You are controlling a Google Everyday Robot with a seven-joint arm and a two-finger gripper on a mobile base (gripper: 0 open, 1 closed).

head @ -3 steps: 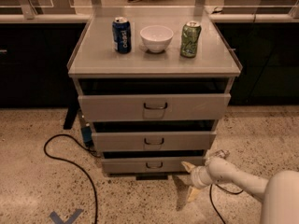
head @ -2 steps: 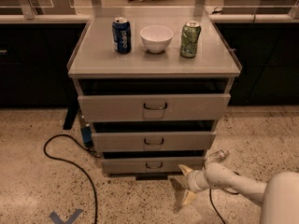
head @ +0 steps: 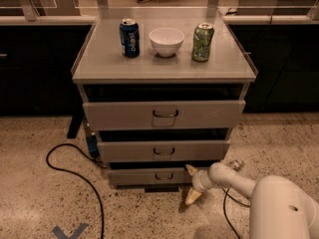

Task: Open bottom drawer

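The bottom drawer (head: 149, 176) is the shallow grey front lowest in the cabinet, with a small dark wire loop handle (head: 163, 176) at its centre. It stands a little out from the frame. My gripper (head: 192, 184) is low, just right of that handle, at the right part of the drawer front. Its two pale fingers are spread: one fingertip (head: 190, 169) sits by the drawer's top edge and the other points down at the floor. It holds nothing. My white arm (head: 259, 193) comes in from the lower right.
The middle drawer (head: 163, 151) and top drawer (head: 164, 114) also stand slightly out. On the cabinet top are a blue can (head: 129, 38), a white bowl (head: 166, 41) and a green can (head: 203, 42). A black cable (head: 75, 178) lies on the floor at left.
My gripper and arm have moved left along the floor level, staying at the right part of the bottom drawer front. The drawers have not moved.
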